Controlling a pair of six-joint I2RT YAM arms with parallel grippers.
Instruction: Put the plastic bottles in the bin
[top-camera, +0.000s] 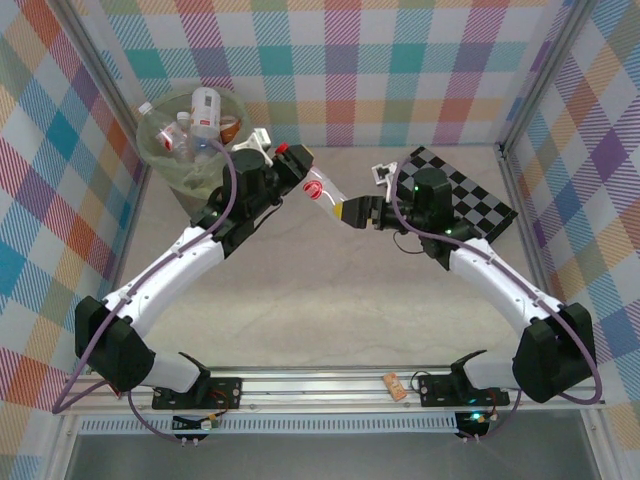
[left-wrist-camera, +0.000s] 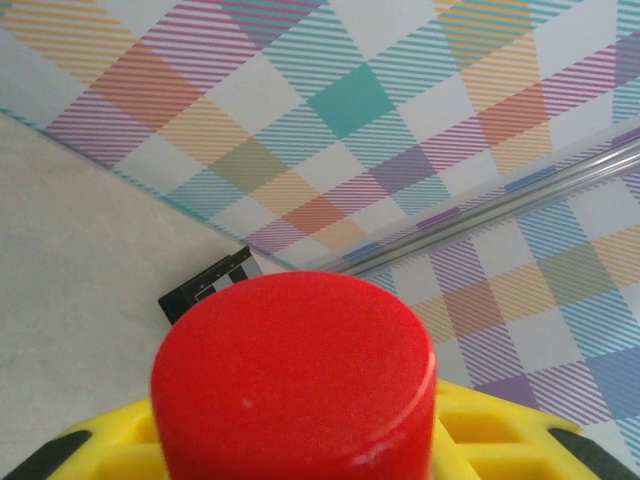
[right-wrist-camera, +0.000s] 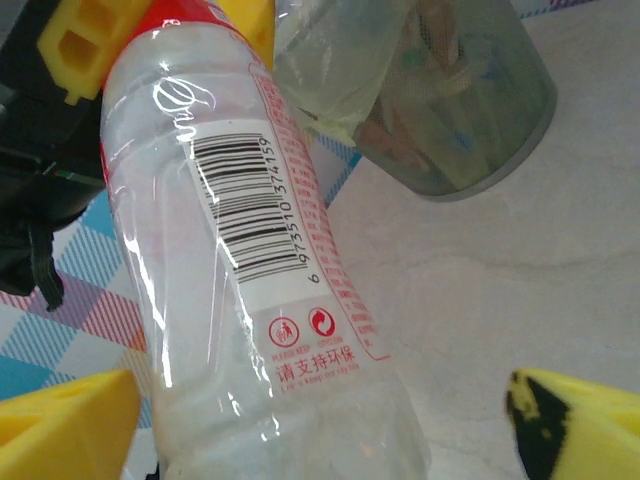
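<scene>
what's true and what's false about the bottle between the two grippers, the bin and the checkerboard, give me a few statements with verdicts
1. The left gripper is shut on the bottle near its red cap. True.
2. The right gripper is clamped on the bottle. False: its jaws stand open, one finger to each side of the bottle.
3. The bin is empty. False: several bottles lie in it.
4. The bottle's label carries a barcode. True.
5. The checkerboard lies beside the bin. False: it lies on the other side of the table, by the right arm.
</scene>
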